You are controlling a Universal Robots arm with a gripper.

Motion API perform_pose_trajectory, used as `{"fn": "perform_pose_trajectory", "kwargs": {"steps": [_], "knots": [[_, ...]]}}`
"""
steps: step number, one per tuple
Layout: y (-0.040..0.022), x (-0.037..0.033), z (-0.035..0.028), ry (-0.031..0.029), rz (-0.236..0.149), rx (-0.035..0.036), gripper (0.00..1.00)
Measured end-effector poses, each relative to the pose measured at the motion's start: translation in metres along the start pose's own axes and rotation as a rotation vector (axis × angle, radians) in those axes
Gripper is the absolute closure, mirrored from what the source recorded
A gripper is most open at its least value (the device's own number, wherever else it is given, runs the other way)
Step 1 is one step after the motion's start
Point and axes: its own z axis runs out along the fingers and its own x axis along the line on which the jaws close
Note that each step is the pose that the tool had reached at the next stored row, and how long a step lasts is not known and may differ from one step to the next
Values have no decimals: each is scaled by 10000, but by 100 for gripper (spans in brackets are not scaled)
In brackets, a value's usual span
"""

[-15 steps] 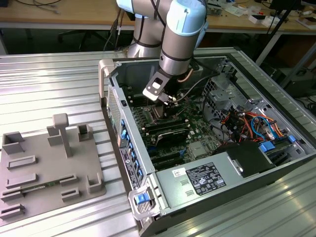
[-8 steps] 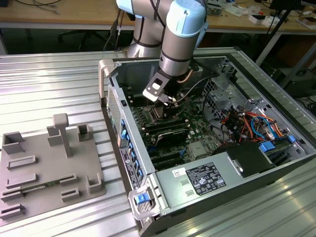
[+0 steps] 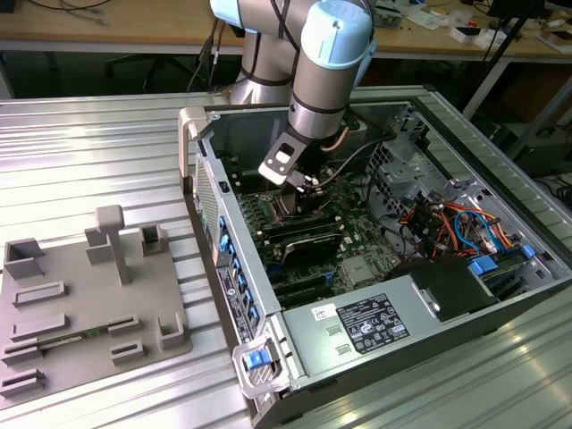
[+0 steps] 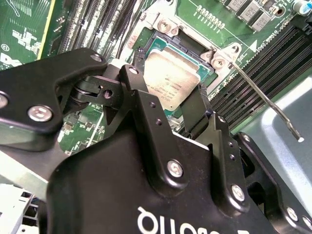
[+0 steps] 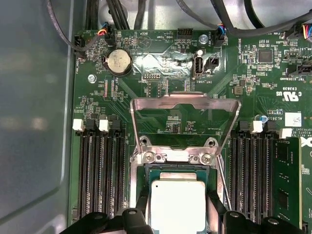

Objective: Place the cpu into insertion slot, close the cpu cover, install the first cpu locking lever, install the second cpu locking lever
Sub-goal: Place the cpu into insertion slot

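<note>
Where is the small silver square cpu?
In the first wrist view, the cpu is at the silver-rimmed insertion slot, beside the open silver cpu cover.

I log faint engraved lettering on the cpu [image 4: 170, 80] lid. White silkscreen marks run across the green circuit board [image 5: 253, 73]. The power supply [image 3: 371, 323] carries a white printed label, and the gripper [image 4: 165, 95] housing carries white lettering. I transcribe none of it.

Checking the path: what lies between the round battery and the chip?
In the first wrist view, the open cover frame lies between battery and chip.
</note>
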Motion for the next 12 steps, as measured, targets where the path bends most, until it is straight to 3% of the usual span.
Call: {"fn": "perform_pose_trajectory", "kwargs": {"steps": [12], "knots": [[1,1,13,1,50,-1,45]]}}
